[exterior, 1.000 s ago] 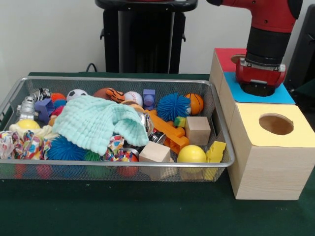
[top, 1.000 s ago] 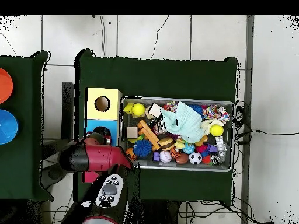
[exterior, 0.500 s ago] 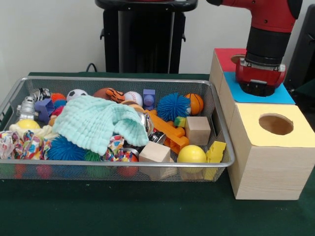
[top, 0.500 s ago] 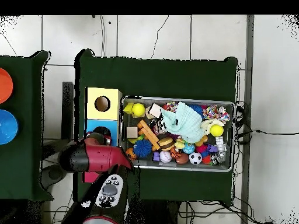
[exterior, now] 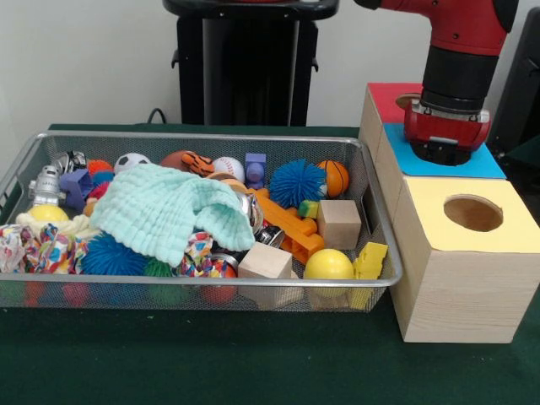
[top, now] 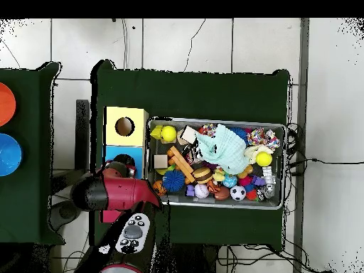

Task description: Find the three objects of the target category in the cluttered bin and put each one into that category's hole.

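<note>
While the end effector (exterior: 446, 150) sits low over the blue-topped box (exterior: 485, 164), its opening cannot be told; beside it, the mesh bin (exterior: 381, 221) holds balls, including an orange basketball (exterior: 335, 177).

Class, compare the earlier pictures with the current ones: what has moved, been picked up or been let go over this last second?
Nothing has visibly changed. The arm's end stays over the blue-topped box, and the bin and its toys lie as before.
</note>
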`<act>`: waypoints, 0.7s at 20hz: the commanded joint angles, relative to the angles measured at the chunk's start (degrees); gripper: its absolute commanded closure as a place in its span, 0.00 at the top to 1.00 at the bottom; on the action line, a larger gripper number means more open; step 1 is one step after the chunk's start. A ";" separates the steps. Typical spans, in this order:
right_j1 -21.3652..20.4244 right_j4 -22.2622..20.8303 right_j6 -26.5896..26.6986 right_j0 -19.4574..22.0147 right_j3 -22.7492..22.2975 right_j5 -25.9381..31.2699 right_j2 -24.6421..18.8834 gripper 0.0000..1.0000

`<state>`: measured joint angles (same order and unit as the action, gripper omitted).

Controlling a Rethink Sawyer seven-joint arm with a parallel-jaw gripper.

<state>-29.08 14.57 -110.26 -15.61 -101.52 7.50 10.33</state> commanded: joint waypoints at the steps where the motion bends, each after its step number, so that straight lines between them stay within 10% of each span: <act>1: 3.15 1.65 -12.52 1.20 -2.72 -3.13 -2.63 0.00; 14: -6.78 -0.10 -10.28 3.55 -8.34 1.59 -2.76 0.00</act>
<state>-31.47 14.55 -110.25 -14.82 -103.84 7.56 10.07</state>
